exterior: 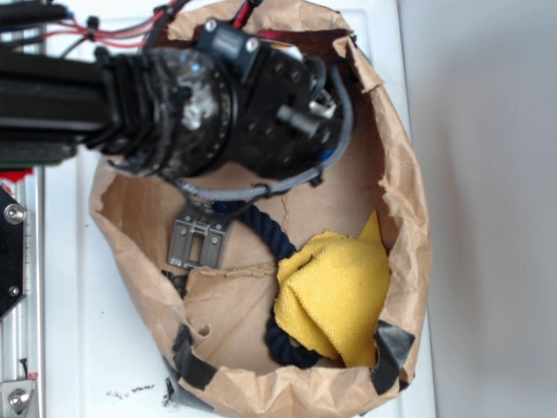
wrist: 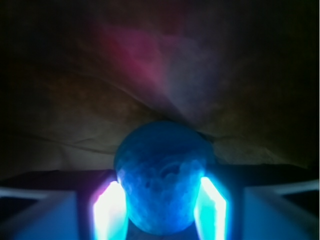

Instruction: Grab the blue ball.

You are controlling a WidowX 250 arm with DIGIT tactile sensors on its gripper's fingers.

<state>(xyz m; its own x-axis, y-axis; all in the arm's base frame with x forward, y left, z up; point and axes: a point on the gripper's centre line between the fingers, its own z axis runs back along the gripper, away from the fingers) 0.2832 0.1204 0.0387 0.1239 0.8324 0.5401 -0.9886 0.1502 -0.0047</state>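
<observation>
In the wrist view the blue ball [wrist: 161, 165] sits between my two lit fingers [wrist: 109, 210], and both pads press against its sides. My gripper [wrist: 160, 202] is shut on the ball, close above the brown paper floor of the bag. In the exterior view the black arm and wrist [exterior: 252, 104] reach down into the upper part of the bag. They hide both the fingertips and the ball there.
A torn brown paper bag [exterior: 405, 200] walls in the work area. Inside it lie a yellow cloth [exterior: 335, 292], a dark navy twisted rope [exterior: 265, 226] and a grey metal hinge-like piece [exterior: 198, 239]. The white table edge is to the right.
</observation>
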